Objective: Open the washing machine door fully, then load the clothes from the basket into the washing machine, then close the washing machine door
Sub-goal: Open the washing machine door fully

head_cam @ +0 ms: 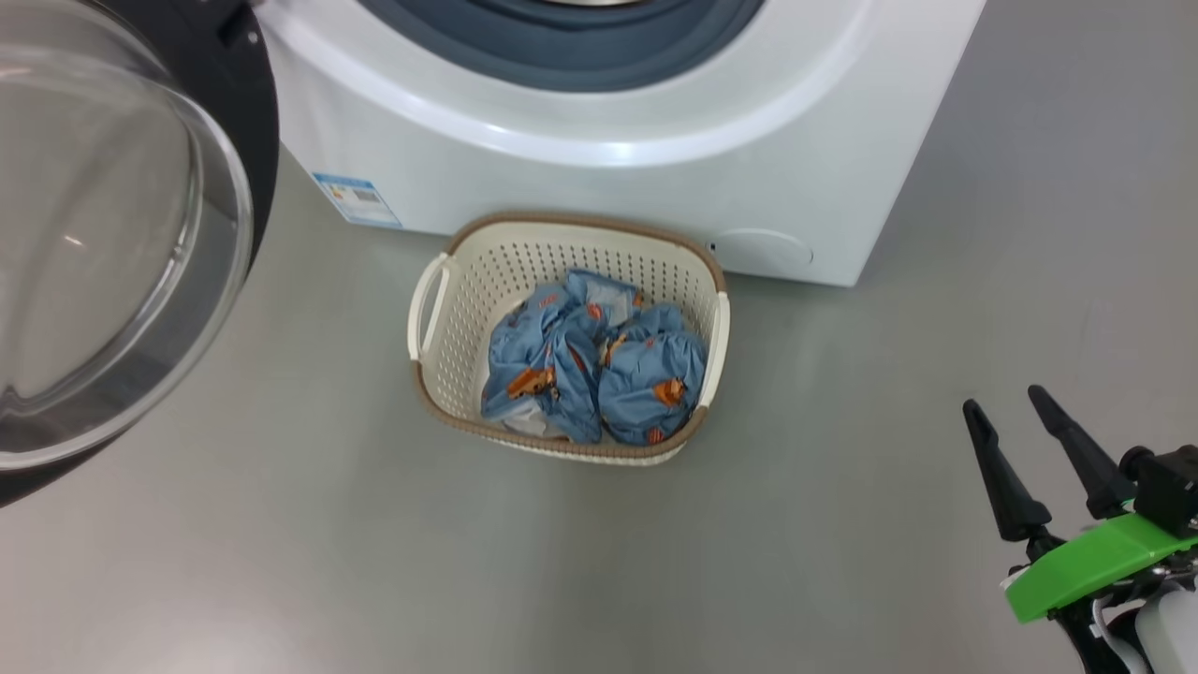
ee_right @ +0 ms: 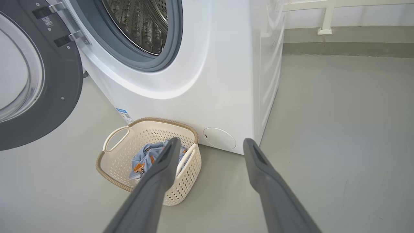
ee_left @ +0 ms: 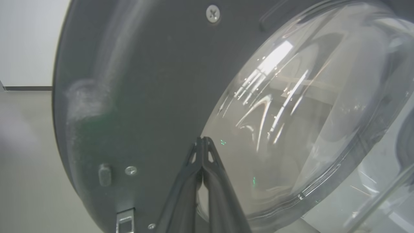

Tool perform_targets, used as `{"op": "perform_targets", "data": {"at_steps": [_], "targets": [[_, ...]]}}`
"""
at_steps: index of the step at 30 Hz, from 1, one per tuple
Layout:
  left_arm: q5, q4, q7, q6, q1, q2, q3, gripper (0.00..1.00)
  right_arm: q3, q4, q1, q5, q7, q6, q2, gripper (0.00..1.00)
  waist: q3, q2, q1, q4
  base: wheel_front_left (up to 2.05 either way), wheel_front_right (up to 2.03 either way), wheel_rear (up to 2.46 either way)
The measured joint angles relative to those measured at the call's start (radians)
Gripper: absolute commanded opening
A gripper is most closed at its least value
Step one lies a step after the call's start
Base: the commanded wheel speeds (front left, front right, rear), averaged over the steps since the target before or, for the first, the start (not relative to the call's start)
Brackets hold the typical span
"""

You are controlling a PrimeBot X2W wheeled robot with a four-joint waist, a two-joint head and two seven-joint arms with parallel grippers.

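Sitting on the floor [head_cam: 281,562] just before the washing machine [head_cam: 655,168], basket [head_cam: 487,281] holds both clothes [head_cam: 590,365]. Door [head_cam: 112,243] stands open. Left claw [ee_left: 202,139] pinched closed, empty, by door glass. Right claw [head_cam: 1001,398] spread wide, empty.

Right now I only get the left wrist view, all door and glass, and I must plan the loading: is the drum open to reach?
Observer: Yes. The washing machine door is swung aside to the left and the steel drum is exposed.
Operator: What's left to load?
Observer: Both blue clothes lie in the basket on the floor, close in front of the washing machine.
Operator: And my other arm?
Observer: The right gripper hangs open to the basket's right, holding nothing.
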Motion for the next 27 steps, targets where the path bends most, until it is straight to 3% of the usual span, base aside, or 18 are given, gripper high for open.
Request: {"op": "perform_targets", "data": {"at_steps": [4,6,8,11,13,27], "targets": [[0.041,-0.049,0.0,-0.046,0.058,-0.047,0.013,0.0,0.0,0.001,0.02,0.0,0.0,0.0,0.011,1.0,-0.041,0.0,0.0,0.0,0.0,0.0,0.0],[0.051,-0.075,0.0,-0.062,0.091,-0.073,0.02,0.28,-0.001,0.001,0.034,0.0,0.0,0.0,0.014,1.0,-0.061,0.0,0.0,0.0,0.0,0.0,0.0],[0.057,-0.109,0.0,-0.084,0.123,-0.099,0.023,0.45,-0.001,0.003,0.046,0.0,0.0,0.0,0.017,1.0,-0.083,0.0,0.0,-0.001,0.0,0.0,0.0],[0.065,-0.163,0.0,-0.098,0.174,-0.135,0.017,0.88,-0.002,0.003,0.064,0.0,0.0,0.0,0.026,1.0,-0.116,0.0,0.0,-0.003,0.0,0.0,0.0],[0.069,-0.198,0.0,-0.104,0.209,-0.157,-0.012,1.0,-0.005,0.002,0.077,0.0,0.0,0.0,0.031,1.0,-0.137,0.0,0.0,-0.006,0.0,0.0,0.0],[0.03,-0.435,0.0,-0.105,0.429,-0.223,-0.327,1.0,-0.024,-0.001,0.122,0.0,0.0,0.0,0.046,1.0,-0.219,0.0,0.0,-0.101,0.0,0.0,0.0]]}}
